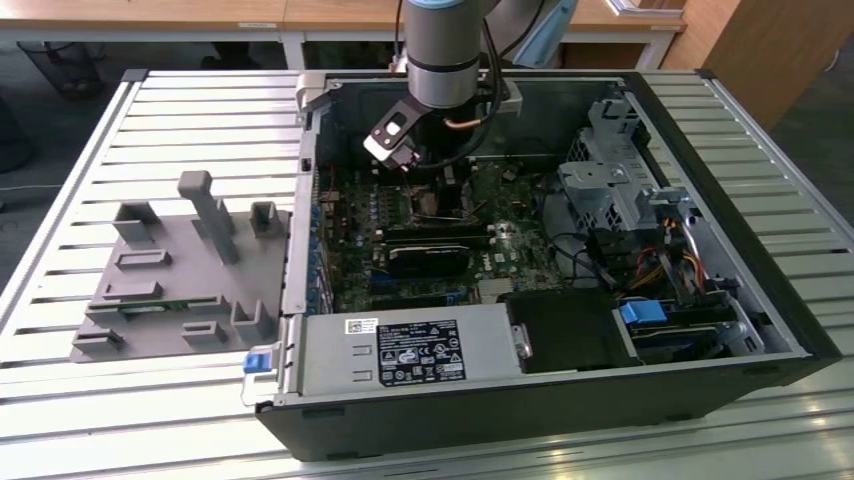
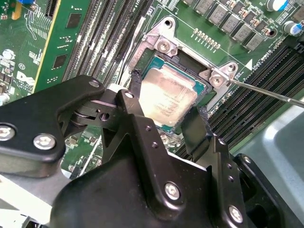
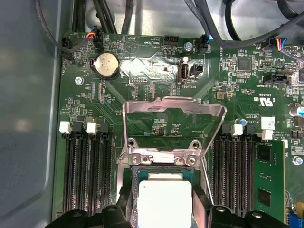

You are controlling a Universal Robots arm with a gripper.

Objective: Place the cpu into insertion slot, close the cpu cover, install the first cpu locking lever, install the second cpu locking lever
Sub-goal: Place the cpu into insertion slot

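1. The cpu (image 2: 167, 92) is a flat square chip with a dull silver-grey metal top, a washed-out glare patch and a thin green border. I read it as lying inside the insertion slot (image 2: 186, 70), edges parallel to the slot's black frame
2. The cpu cover (image 3: 174, 102) is a thin silver frame with a square opening. It is swung up and open, standing on its hinge at one edge of the insertion slot. The green motherboard (image 3: 156, 71) shows through the opening
3. A thin metal lever rod (image 2: 268, 93) runs outward from a screwed bracket at one corner of the insertion slot
4. Long black memory slots (image 3: 85, 175) flank the insertion slot on two opposite sides
5. Hidden: the chip covers the slot's contact field, and I cannot tell whether the cpu is fully seated or sitting slightly proud. Part of the chip is cut off at the edge of the first wrist view. In the exterior view the arm (image 1: 441, 60) reaches down into the open computer case (image 1: 534, 410) and its wrist blocks the insertion slot
6. The gripper (image 2: 168, 97) has its two black fingers (image 2: 199, 126) wide open above the chip. One finger is above each of two opposite sides, and it does not have hold of the cpu at the insertion slot
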